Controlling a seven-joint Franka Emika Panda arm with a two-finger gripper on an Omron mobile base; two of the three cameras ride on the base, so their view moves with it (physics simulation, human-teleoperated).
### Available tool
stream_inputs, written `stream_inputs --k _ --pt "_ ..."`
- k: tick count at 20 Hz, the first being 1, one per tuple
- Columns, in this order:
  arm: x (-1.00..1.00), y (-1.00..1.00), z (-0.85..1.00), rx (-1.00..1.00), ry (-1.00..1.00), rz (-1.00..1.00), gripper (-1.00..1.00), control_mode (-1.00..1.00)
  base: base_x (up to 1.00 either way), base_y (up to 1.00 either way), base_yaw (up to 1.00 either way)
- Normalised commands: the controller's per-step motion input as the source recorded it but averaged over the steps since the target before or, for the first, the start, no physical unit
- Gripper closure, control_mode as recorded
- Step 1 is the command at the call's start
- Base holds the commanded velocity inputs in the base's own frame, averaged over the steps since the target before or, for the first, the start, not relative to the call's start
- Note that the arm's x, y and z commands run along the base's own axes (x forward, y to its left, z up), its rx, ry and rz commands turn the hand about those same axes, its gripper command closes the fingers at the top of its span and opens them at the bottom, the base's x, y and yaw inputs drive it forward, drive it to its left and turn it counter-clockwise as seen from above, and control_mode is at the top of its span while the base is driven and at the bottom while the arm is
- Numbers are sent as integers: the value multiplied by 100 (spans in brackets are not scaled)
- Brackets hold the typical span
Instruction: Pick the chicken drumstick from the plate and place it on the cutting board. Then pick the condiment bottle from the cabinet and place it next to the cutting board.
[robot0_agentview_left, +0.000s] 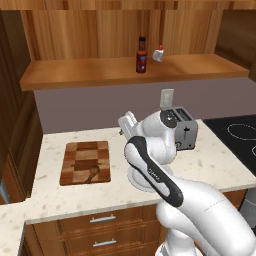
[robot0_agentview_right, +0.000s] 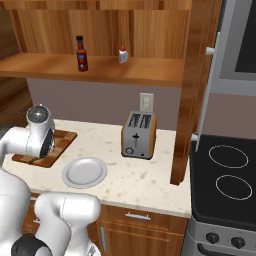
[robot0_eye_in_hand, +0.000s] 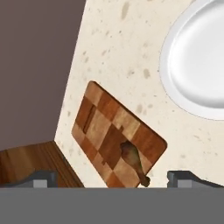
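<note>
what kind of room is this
A kitchen, rendered rather than real: a toaster stands on a speckled stone counter, a stove with ring burners sits beside it, and a checkered cutting board lies on the counter.

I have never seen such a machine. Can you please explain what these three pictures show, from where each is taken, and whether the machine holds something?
It is a white robot arm in a simulated kitchen. Two pictures come from cameras behind the arm, left and right; the third looks down from its hand. On the counter lie a cutting board with a chicken drumstick on it, a bare plate and a toaster. A condiment bottle stands on the wooden cabinet shelf above. The gripper is open and holds nothing.
</note>
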Motion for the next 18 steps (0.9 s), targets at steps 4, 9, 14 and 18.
stream_inputs --k 4,9,14,18 --pt "-15 -46 14 32 2 -12 -100 -100 0 0 0" --pt "-7 -47 11 32 4 -14 -100 -100 0 0 0" --pt "-2 -44 10 31 4 -14 -100 -100 0 0 0" --pt "0 -35 6 26 5 -13 -100 -100 0 0 0"
